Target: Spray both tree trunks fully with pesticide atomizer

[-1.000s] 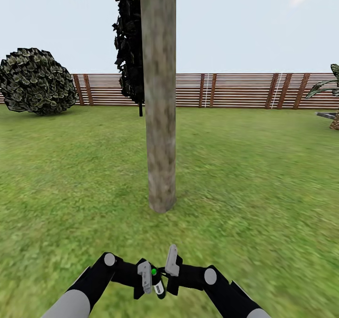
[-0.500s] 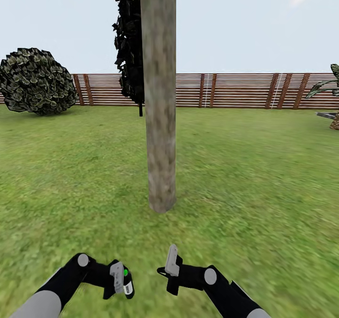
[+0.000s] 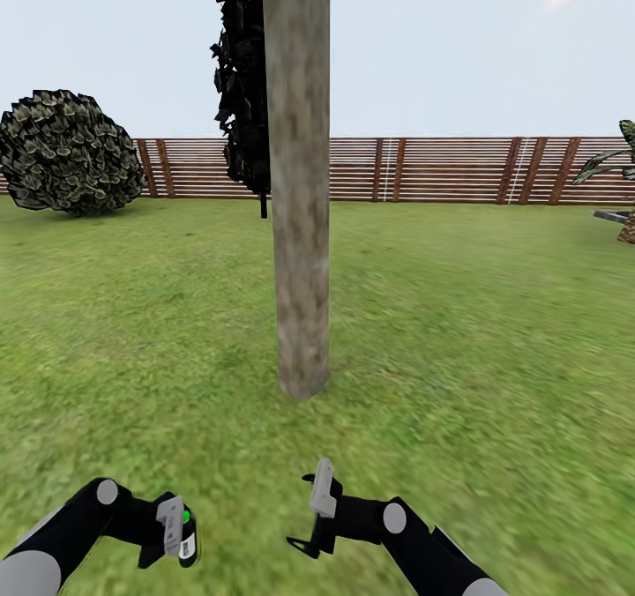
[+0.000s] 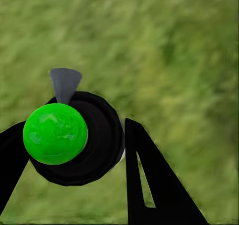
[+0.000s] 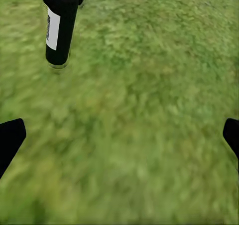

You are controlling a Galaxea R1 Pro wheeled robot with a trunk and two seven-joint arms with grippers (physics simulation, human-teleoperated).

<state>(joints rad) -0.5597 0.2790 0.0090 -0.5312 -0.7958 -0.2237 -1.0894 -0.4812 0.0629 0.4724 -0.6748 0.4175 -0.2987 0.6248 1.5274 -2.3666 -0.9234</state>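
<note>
A second ago my two grippers were nearly touching low in the head view, with the spray bottle (image 3: 186, 536) between them; since then my left gripper (image 3: 174, 532) has swung away toward eight o'clock, taking the bottle with it, while my right gripper (image 3: 319, 512) has stayed put at about six o'clock. I read that as a spraying just finished, my left gripper holding the bottle while my right jaws squeezed: the bottle now belongs to my left side alone. My left jaws are closed around the black bottle, its green cap (image 4: 55, 133) uppermost in the left wrist view and the grey nozzle (image 4: 65, 83) sticking out past it. My right jaws stand wide apart with nothing but grass (image 5: 149, 110) between them, and from there I can see the bottle hanging upright, well clear of the ground. The tree trunk (image 3: 300, 226) rises dead ahead at twelve o'clock, its base planted in the lawn a fair way beyond my arms, with the slat fence (image 3: 441, 169) behind it and a round shrub (image 3: 66, 151) at ten o'clock. I see no white specks on the bark, though so faint a mist might not show here, and I judge the spraying of this trunk done. The bottle is low and off to the side; I would need to lift it and turn the nozzle toward a trunk before squeezing again.
</note>
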